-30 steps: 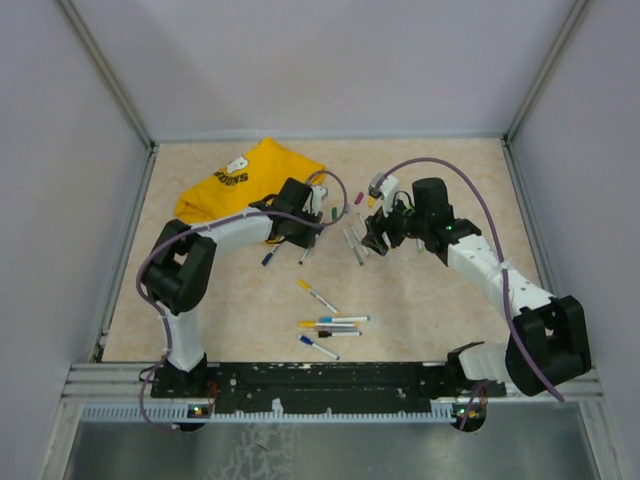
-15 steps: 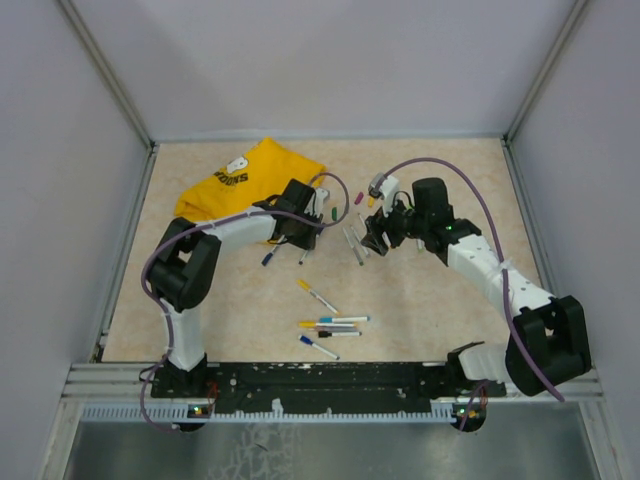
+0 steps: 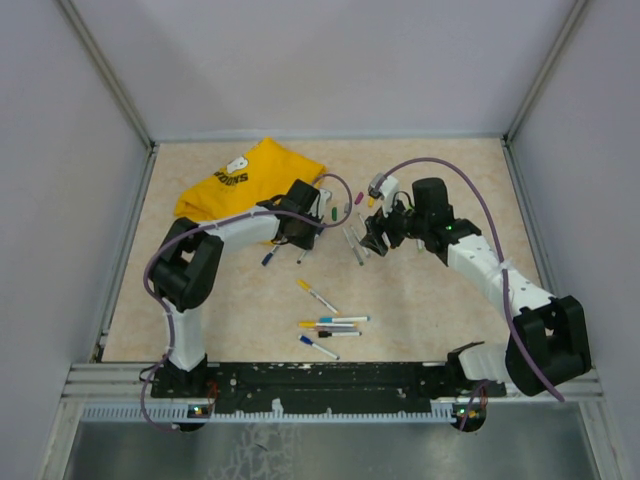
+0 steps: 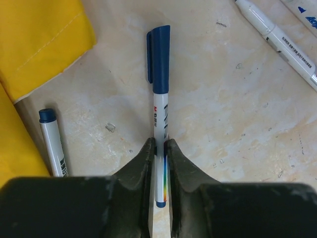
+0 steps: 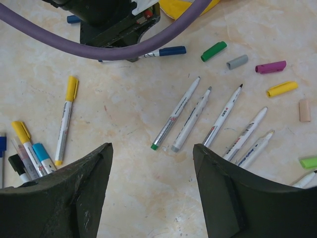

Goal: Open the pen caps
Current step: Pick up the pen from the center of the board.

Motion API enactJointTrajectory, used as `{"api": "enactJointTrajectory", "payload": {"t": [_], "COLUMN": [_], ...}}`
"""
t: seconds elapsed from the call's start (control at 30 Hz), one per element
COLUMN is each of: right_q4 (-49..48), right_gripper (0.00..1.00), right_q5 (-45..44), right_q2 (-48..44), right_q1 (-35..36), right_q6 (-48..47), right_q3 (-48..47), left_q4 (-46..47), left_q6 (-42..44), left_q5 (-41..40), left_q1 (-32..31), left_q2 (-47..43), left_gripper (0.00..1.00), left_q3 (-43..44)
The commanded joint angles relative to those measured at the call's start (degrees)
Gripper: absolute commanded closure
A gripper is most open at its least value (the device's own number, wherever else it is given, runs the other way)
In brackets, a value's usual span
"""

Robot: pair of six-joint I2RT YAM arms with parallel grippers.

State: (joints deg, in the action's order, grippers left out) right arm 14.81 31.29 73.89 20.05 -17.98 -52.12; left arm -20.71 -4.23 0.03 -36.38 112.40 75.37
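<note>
In the left wrist view my left gripper (image 4: 159,148) is shut on the white barrel of a pen (image 4: 158,116) that lies on the table. Its dark blue cap (image 4: 158,54) is still on and points away from me. From above, that gripper (image 3: 303,230) sits beside the T-shirt. My right gripper (image 5: 151,154) hovers open over bare table, holding nothing. Just ahead of it lie several uncapped pens (image 5: 176,113). Loose pen caps lie beyond them: green (image 5: 213,51), grey (image 5: 237,62), purple (image 5: 271,67) and yellow (image 5: 282,89).
A yellow T-shirt (image 3: 245,180) lies at the back left, close to the left gripper. Another blue-capped pen (image 4: 52,144) rests beside it. Several capped pens (image 3: 330,325) lie near the front middle. A yellow-capped pen (image 5: 67,116) is left of the right gripper. Walls enclose the table.
The left gripper's jaws have narrowed onto the blue-capped pen's barrel, and the arm has edged slightly right. The right arm has not moved.
</note>
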Motion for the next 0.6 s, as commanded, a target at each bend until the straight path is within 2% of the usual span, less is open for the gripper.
{"api": "enactJointTrajectory", "payload": {"t": [0.0, 0.13, 0.57], "right_q4": [-1.24, -1.44, -2.67], "right_gripper": [0.34, 0.34, 0.37], "right_q5": [1.46, 2.08, 4.66], "right_q2": [-0.16, -0.09, -1.08], "right_q1": [-0.72, -0.7, -0.59], "right_q6": [-0.36, 0.03, 2.06], "right_q3": [-1.31, -1.25, -0.8], "left_q4": [-2.4, -0.64, 11.33], "left_q6": [-0.07, -0.43, -3.19], "left_q5": [-0.7, -1.54, -1.37], "left_q1": [-0.37, -0.36, -0.28], "left_q2": [1.17, -0.49, -10.54], "left_gripper": [0.86, 0.99, 1.0], "left_q3": [0.52, 0.02, -8.59]}}
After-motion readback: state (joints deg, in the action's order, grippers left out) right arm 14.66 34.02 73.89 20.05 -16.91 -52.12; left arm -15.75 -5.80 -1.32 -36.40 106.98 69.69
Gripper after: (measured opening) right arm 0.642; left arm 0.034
